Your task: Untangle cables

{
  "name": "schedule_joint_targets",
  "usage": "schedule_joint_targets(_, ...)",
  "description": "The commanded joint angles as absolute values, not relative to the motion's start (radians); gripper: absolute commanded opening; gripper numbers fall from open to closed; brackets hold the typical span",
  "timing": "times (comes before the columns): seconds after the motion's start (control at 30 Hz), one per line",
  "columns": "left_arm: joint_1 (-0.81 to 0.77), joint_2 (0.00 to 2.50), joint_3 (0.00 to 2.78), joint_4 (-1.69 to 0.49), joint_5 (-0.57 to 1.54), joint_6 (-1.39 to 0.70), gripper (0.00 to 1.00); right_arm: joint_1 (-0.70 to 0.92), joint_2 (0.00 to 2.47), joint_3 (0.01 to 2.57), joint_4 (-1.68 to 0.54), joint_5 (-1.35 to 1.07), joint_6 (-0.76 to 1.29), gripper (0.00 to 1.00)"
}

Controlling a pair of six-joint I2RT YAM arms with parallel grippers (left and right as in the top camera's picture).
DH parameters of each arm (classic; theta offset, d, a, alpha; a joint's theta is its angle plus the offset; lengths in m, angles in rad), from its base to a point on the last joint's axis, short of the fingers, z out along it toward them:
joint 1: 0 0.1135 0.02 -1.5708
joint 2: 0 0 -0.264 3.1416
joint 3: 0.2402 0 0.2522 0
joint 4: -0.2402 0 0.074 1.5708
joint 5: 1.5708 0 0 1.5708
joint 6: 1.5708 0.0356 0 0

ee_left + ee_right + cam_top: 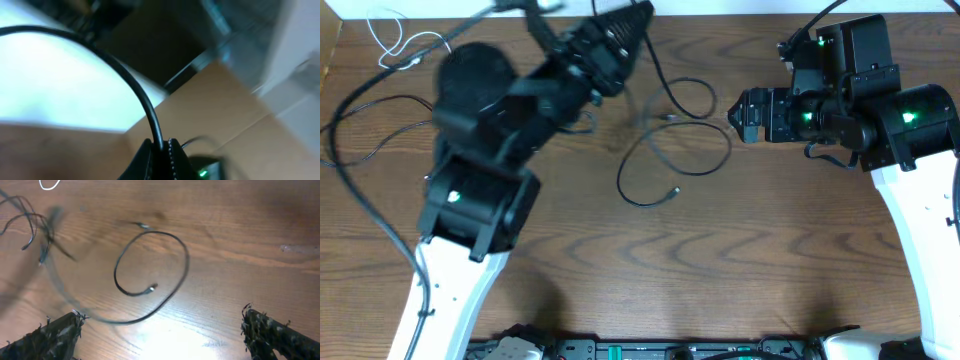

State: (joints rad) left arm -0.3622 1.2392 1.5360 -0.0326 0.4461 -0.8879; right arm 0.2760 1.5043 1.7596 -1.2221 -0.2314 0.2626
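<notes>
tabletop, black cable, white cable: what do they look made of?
The tabletop looks like wood or wood-look laminate: brown grain, light sheen. The black cable looks rubber- or plastic-jacketed, matte, limp enough to lie in a loop; its plug tip glints like metal. The white cable is probably plastic-jacketed; too thin to judge finish.
</notes>
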Motion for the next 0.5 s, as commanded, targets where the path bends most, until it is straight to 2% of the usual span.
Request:
schedule_joint_targets(0.0,-0.352,1.221,1.549,0.080,0.452,-1.020,0.07,0.279,1.506,1.771,-1.228,-0.282,0.253,0.99)
schedule_joint_targets(0.2,-0.352,1.221,1.549,0.262,0.393,-1.149,0.07,0.302,1.506,1.771,-1.226,-0.335,0.245,0.99)
schedule_joint_targets(0.47,-0.352,1.221,1.551,0.279,0.332,-1.165,0.07,0.350,1.513,1.763,-1.223,-0.358,0.204,0.99)
